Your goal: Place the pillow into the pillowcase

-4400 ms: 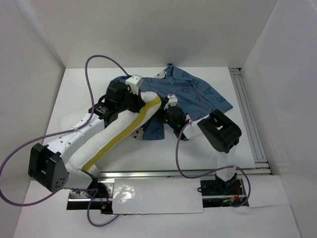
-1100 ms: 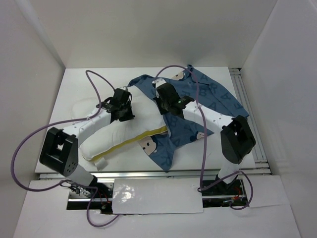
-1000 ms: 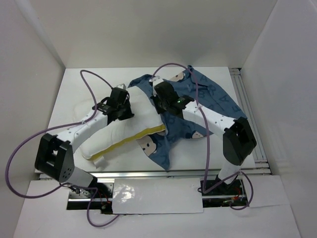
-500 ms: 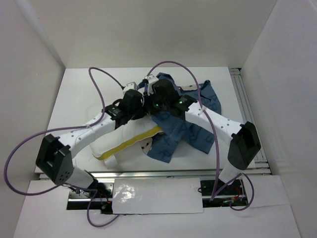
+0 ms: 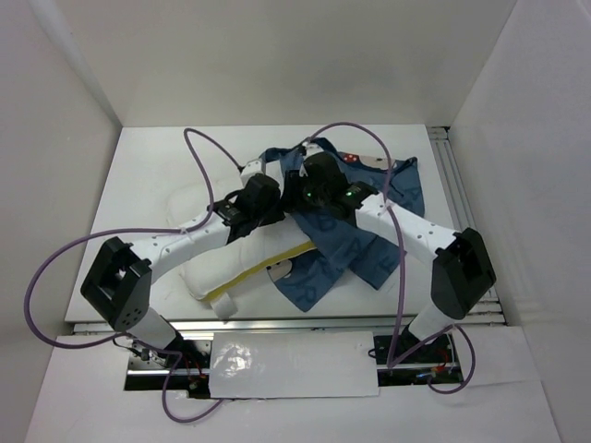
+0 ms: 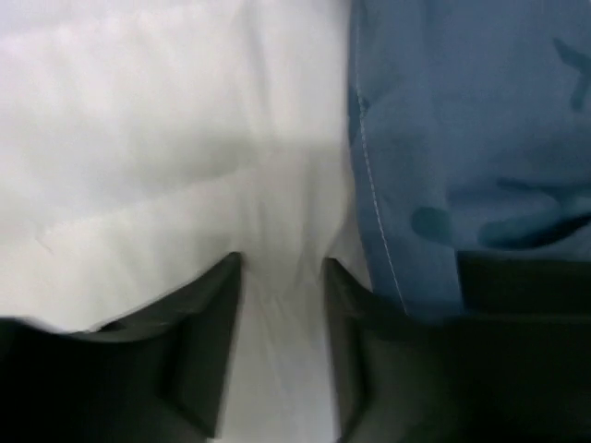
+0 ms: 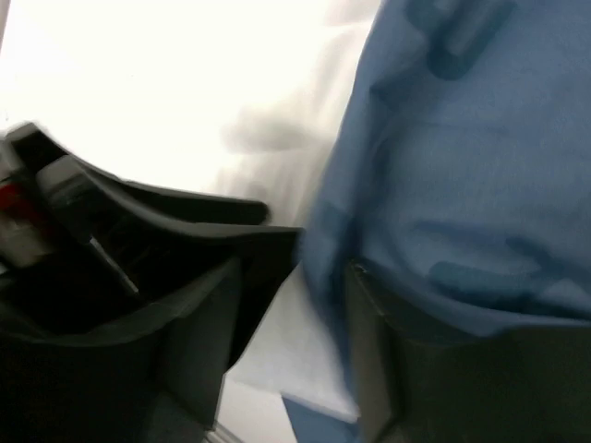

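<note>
The white pillow (image 5: 222, 249) lies at centre left with its yellow edge (image 5: 263, 266) facing the front. The blue pillowcase (image 5: 360, 245) is bunched over the pillow's right end and spreads to the right. My left gripper (image 5: 271, 189) sits on the pillow's far right corner, beside the pillowcase hem. In the left wrist view the left gripper (image 6: 282, 268) has its jaws apart over creased white pillow (image 6: 138, 166), with the pillowcase (image 6: 462, 138) just to the right. My right gripper (image 5: 311, 178) is close by. The right gripper (image 7: 294, 272) is open, and blue pillowcase (image 7: 462, 185) drapes over its right finger.
White walls enclose the table on three sides. A metal rail (image 5: 462, 194) runs along the right edge and another rail (image 5: 305, 323) along the front. Purple cables (image 5: 199, 148) loop above both arms. The left gripper's black body (image 7: 111, 249) shows close at the left of the right wrist view.
Both grippers have gone from shut to open. Both arms are close together over the pillow's far end. The pillowcase is more bunched there, and the pillow has slid right.
</note>
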Available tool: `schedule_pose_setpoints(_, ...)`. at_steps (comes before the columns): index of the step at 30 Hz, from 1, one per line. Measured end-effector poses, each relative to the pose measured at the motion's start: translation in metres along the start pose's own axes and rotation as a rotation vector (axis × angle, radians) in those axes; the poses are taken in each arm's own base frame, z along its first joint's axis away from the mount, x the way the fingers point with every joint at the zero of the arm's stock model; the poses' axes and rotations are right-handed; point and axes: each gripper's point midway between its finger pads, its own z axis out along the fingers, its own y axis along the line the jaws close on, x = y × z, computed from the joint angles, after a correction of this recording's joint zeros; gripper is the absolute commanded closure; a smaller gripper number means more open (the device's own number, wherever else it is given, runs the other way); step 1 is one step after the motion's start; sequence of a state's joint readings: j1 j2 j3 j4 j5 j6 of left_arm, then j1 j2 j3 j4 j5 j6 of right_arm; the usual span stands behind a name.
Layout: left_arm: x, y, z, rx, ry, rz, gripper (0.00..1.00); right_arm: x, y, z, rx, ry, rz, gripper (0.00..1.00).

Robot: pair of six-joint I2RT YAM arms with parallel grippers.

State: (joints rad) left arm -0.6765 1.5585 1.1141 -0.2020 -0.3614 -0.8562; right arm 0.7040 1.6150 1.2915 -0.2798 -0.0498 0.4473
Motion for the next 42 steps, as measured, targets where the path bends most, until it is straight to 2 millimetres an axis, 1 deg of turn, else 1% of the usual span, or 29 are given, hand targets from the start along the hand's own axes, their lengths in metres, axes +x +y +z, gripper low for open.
schedule_pose_setpoints(1, -0.001, 0.0, 0.0, 0.003, 0.001, 0.009, 0.34, -0.001, -0.011, -0.004, 0.035, -0.007, 0.022, 0.33)
schedule_pose_setpoints(2, -0.002, -0.003, -0.002, 0.01, 0.005, 0.026, 0.32, -0.002, -0.022, -0.009, 0.076, -0.016, 0.035, 0.28)
schedule_pose_setpoints(3, -0.003, -0.007, -0.004, 0.021, 0.011, 0.05, 0.32, -0.001, -0.033, -0.015, 0.111, -0.023, 0.043, 0.18)
schedule_pose_setpoints(4, -0.004, -0.012, -0.007, 0.034, 0.014, 0.061, 0.32, 0.0, -0.041, -0.022, 0.138, -0.025, 0.054, 0.11)
schedule_pose_setpoints(6, -0.008, -0.021, -0.013, 0.064, 0.01, 0.098, 0.31, 0.006, -0.058, -0.038, 0.195, -0.025, 0.068, 0.05)
schedule_pose_setpoints(8, -0.008, -0.023, -0.024, 0.087, 0.016, 0.143, 0.31, 0.01, -0.073, -0.055, 0.239, -0.028, 0.08, 0.05)
schedule_pose_setpoints(10, -0.007, -0.02, -0.041, 0.123, 0.015, 0.236, 0.09, 0.009, -0.085, -0.074, 0.277, -0.047, 0.09, 0.05)
schedule_pose_setpoints(11, -0.005, -0.017, -0.048, 0.143, 0.018, 0.291, 0.02, 0.008, -0.089, -0.082, 0.288, -0.058, 0.09, 0.05)
schedule_pose_setpoints(13, 0.003, -0.009, -0.063, 0.186, 0.011, 0.424, 0.01, 0.011, -0.099, -0.097, 0.317, -0.07, 0.091, 0.05)
schedule_pose_setpoints(15, 0.019, 0.001, -0.072, 0.21, 0.01, 0.549, 0.01, 0.02, -0.103, -0.109, 0.327, -0.06, 0.089, 0.05)
schedule_pose_setpoints(17, 0.043, 0.015, -0.073, 0.227, 0.032, 0.667, 0.01, 0.037, -0.107, -0.116, 0.333, -0.027, 0.09, 0.05)
schedule_pose_setpoints(19, 0.067, 0.031, -0.067, 0.226, 0.085, 0.76, 0.01, 0.061, -0.112, -0.121, 0.328, 0.026, 0.095, 0.05)
schedule_pose_setpoints(21, 0.079, 0.041, -0.058, 0.21, 0.126, 0.806, 0.01, 0.084, -0.114, -0.126, 0.315, 0.077, 0.1, 0.05)
schedule_pose_setpoints(23, 0.087, 0.046, -0.046, 0.188, 0.157, 0.842, 0.01, 0.101, -0.11, -0.13, 0.273, 0.112, 0.106, 0.08)
schedule_pose_setpoints(24, 0.09, 0.048, -0.039, 0.165, 0.169, 0.861, 0.03, 0.108, -0.108, -0.131, 0.25, 0.124, 0.108, 0.08)
schedule_pose_setpoints(26, 0.092, 0.05, -0.024, 0.113, 0.195, 0.882, 0.28, 0.12, -0.102, -0.132, 0.205, 0.155, 0.096, 0.08)
schedule_pose_setpoints(27, 0.093, 0.049, -0.017, 0.092, 0.201, 0.887, 0.53, 0.124, -0.1, -0.132, 0.192, 0.171, 0.089, 0.08)
schedule_pose_setpoints(28, 0.091, 0.049, -0.012, 0.071, 0.202, 0.892, 0.82, 0.128, -0.099, -0.129, 0.184, 0.187, 0.074, 0.08)
schedule_pose_setpoints(29, 0.088, 0.047, -0.007, 0.052, 0.198, 0.89, 1.0, 0.132, -0.097, -0.126, 0.176, 0.202, 0.058, 0.08)
schedule_pose_setpoints(31, 0.081, 0.04, 0.002, 0.023, 0.179, 0.882, 1.0, 0.141, -0.097, -0.116, 0.179, 0.237, 0.025, 0.08)
schedule_pose_setpoints(33, 0.074, 0.033, 0.006, 0.004, 0.164, 0.859, 1.0, 0.148, -0.102, -0.104, 0.207, 0.264, -0.006, 0.09)
schedule_pose_setpoints(36, 0.067, 0.026, 0.006, -0.003, 0.144, 0.819, 1.0, 0.157, -0.117, -0.085, 0.281, 0.289, -0.028, 0.09)
schedule_pose_setpoints(37, 0.065, 0.024, 0.004, 0.002, 0.142, 0.81, 1.0, 0.157, -0.125, -0.08, 0.319, 0.282, -0.033, 0.09)
schedule_pose_setpoints(38, 0.064, 0.022, 0.001, 0.01, 0.138, 0.797, 1.0, 0.155, -0.132, -0.076, 0.35, 0.268, -0.039, 0.12)
schedule_pose_setpoints(40, 0.06, 0.016, -0.007, 0.043, 0.131, 0.776, 1.0, 0.147, -0.142, -0.069, 0.398, 0.224, -0.044, 0.2)
schedule_pose_setpoints(42, 0.054, 0.008, -0.018, 0.089, 0.109, 0.758, 1.0, 0.138, -0.152, -0.062, 0.444, 0.179, -0.048, 0.47)
